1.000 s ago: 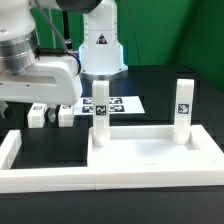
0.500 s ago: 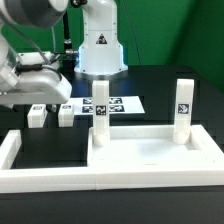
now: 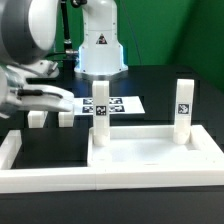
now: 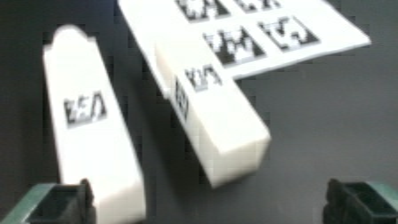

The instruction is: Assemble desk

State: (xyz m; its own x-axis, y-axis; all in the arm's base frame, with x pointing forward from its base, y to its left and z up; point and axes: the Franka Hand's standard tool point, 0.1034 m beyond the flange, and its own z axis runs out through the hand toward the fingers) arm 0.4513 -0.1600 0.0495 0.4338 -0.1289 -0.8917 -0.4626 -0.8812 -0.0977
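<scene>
The white tabletop (image 3: 150, 152) lies inside the white border bars, with two white tagged legs standing upright at its far corners (image 3: 100, 108) (image 3: 183, 105). Two loose legs lie on the black table at the exterior view's left (image 3: 37, 119) (image 3: 66, 118). In the wrist view they lie side by side, one (image 4: 89, 130) near one finger, the other (image 4: 217, 115) between the fingers and further ahead. My gripper (image 3: 47, 98) (image 4: 214, 205) hovers over these loose legs, open and empty.
The marker board (image 3: 122, 104) (image 4: 249, 35) lies flat just beyond the loose legs. White border bars run along the front (image 3: 60, 178) and the exterior view's left (image 3: 9, 148). The robot base (image 3: 100, 45) stands at the back.
The arm has swung and turned at the exterior view's left, bringing the gripper over the two loose legs. The tabletop and all legs have not moved.
</scene>
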